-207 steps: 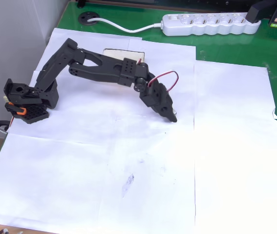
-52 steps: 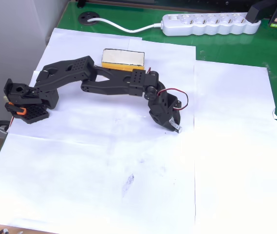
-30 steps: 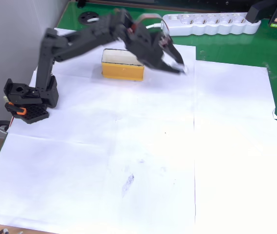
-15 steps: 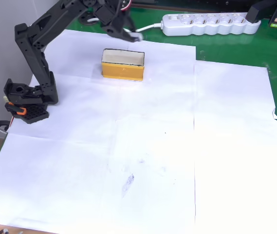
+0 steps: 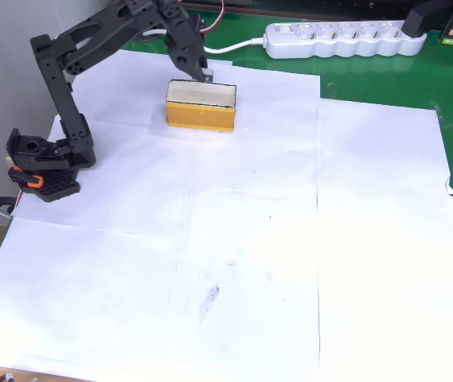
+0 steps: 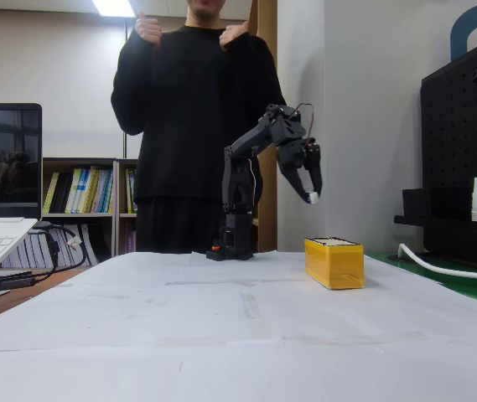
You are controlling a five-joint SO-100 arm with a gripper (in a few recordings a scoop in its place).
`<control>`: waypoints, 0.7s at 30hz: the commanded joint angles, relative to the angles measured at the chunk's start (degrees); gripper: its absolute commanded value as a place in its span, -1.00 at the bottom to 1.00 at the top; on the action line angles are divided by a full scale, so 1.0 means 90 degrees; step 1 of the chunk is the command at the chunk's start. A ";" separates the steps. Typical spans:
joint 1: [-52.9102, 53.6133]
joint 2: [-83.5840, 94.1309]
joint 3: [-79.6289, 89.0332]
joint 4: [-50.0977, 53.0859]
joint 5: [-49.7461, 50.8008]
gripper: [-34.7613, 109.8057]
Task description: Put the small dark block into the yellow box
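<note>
the tool (image 6: pixel 313 197) hangs raised above the yellow box (image 6: pixel 334 262), its fingers pinching the small dark block (image 6: pixel 313 198), whose pale face shows at the tip. in the overhead view the tool (image 5: pixel 205 76) sits over the box's far rim (image 5: pixel 202 83).

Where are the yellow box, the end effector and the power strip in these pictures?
yellow box (image 5: pixel 201 116): overhead view, on its yellow front side.
end effector (image 6: pixel 311 195): fixed view, at the fingertips, above the box.
power strip (image 5: pixel 337 40): overhead view, on the middle of its white body.
</note>
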 commanded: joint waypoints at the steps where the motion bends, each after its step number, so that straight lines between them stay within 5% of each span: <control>1: -0.0313 0.0078 0.0029 0.0117 -0.0166 -0.52; 17: -0.0205 0.0557 -0.0498 -0.0430 -0.0635 -0.51; 21: -0.0215 0.0576 -0.0430 -0.0381 -0.0645 -0.25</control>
